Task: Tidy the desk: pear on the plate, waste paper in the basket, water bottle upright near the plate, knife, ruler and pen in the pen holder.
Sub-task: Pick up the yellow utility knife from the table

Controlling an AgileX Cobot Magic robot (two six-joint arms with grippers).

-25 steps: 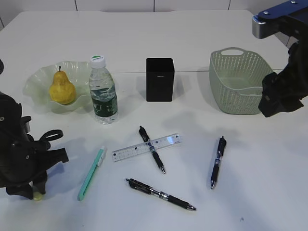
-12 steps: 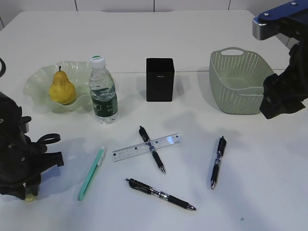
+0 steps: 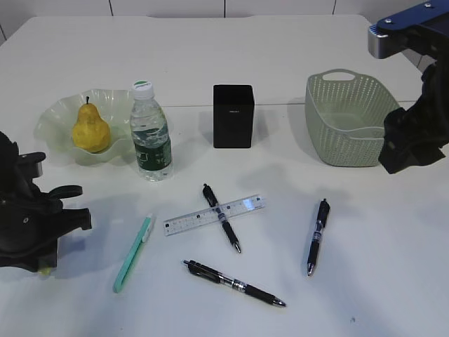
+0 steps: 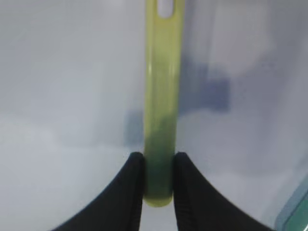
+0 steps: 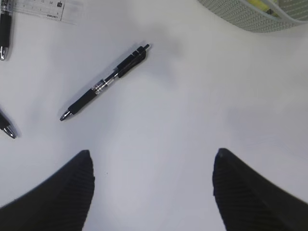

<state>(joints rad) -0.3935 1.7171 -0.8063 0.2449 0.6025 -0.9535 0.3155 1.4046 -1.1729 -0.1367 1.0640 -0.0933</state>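
The yellow pear lies on the ruffled green plate, and the water bottle stands upright beside it. The black pen holder stands behind the clear ruler, which lies across one pen. Two more pens and a teal knife lie on the desk. My left gripper is shut on a yellow-green bar low over the desk at the front left. My right gripper hangs open by the basket. A yellow scrap, perhaps the waste paper, shows inside the basket.
The right wrist view looks down on bare white desk with three pens, the ruler's end and the basket's wall. A teal edge shows at the corner of the left wrist view.
My left arm has shifted a little to the left with the yellow-green bar still in its grip. The right arm has barely moved.
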